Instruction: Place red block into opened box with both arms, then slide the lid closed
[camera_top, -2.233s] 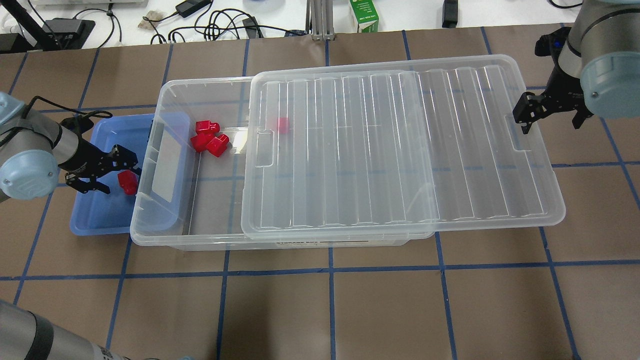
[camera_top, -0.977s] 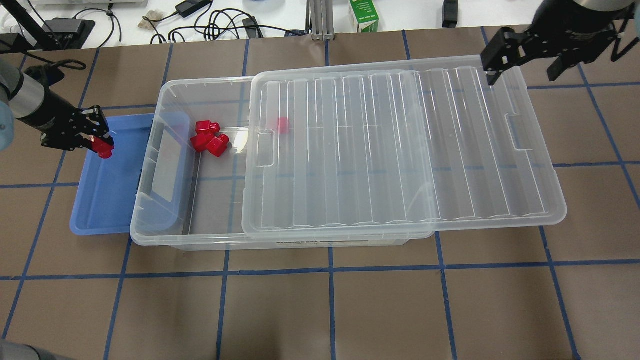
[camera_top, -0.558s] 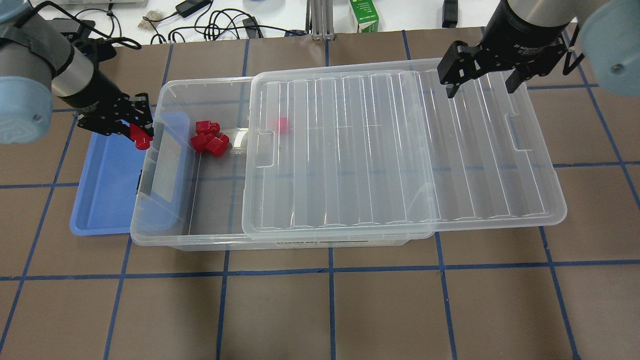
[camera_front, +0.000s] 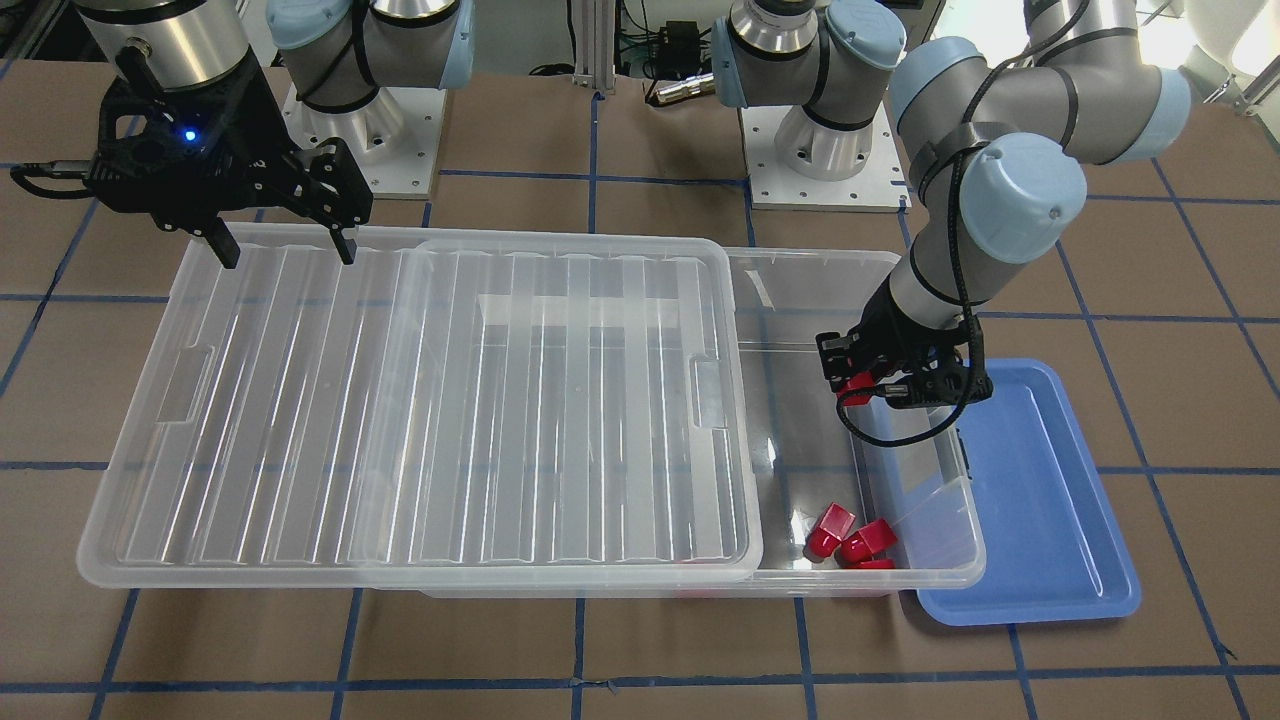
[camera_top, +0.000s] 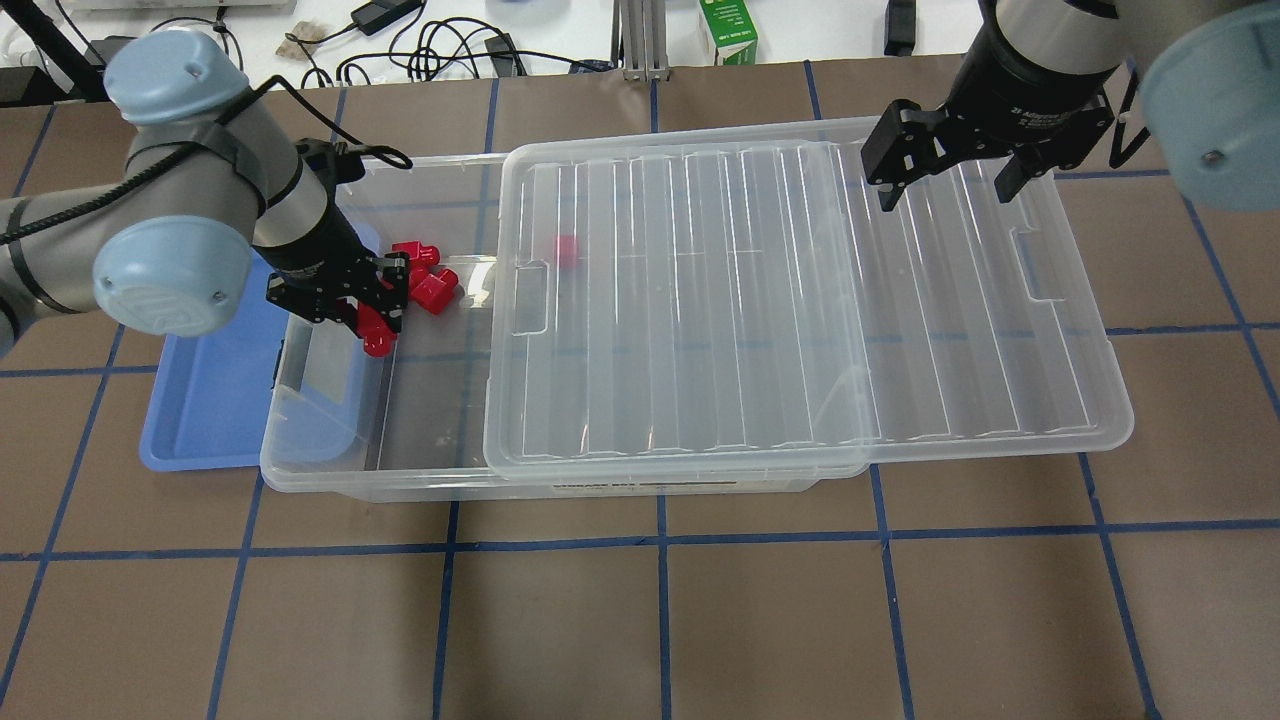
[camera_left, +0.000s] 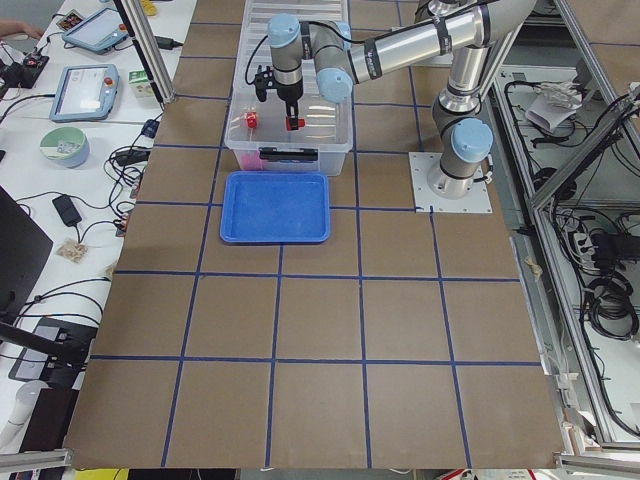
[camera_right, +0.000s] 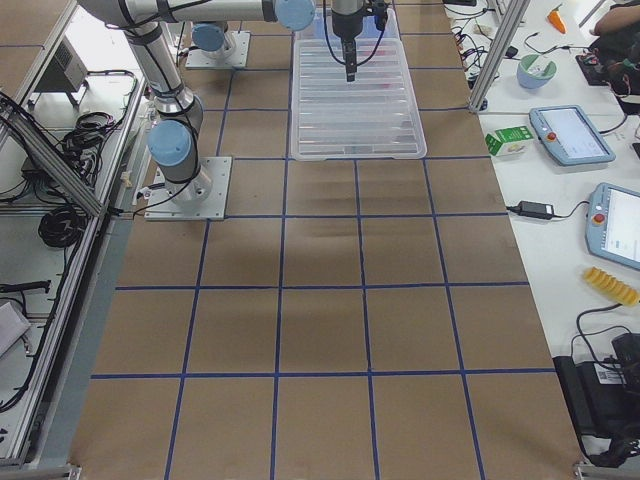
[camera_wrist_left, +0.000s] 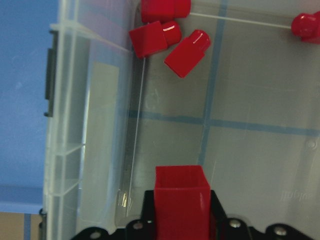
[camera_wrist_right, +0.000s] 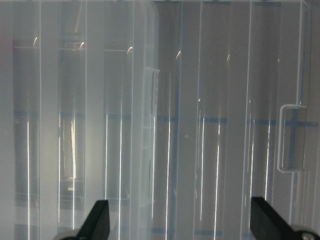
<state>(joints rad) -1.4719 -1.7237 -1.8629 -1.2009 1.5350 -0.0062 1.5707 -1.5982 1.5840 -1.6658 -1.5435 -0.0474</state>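
Note:
My left gripper (camera_top: 372, 318) is shut on a red block (camera_top: 379, 340) and holds it above the uncovered left end of the clear box (camera_top: 420, 420), just inside its left wall. In the left wrist view the red block (camera_wrist_left: 180, 200) sits between the fingers over the box floor. Three other red blocks (camera_top: 420, 275) lie in the far left corner, and one more (camera_top: 567, 250) shows through the lid. The ribbed clear lid (camera_top: 800, 300) covers the box's right part and overhangs to the right. My right gripper (camera_top: 945, 190) hangs open over the lid's far right area (camera_wrist_right: 175, 125).
A blue tray (camera_top: 200, 400) lies against the box's left end with nothing showing in it. Cables and a green carton (camera_top: 728, 30) sit beyond the far table edge. Both arm bases (camera_front: 820, 150) stand in front of the box. Bare brown table lies in front.
My left gripper lifted the red block out of the blue tray and carried it right, over the box wall. My right gripper moved from the lid's right end up and left above the lid.

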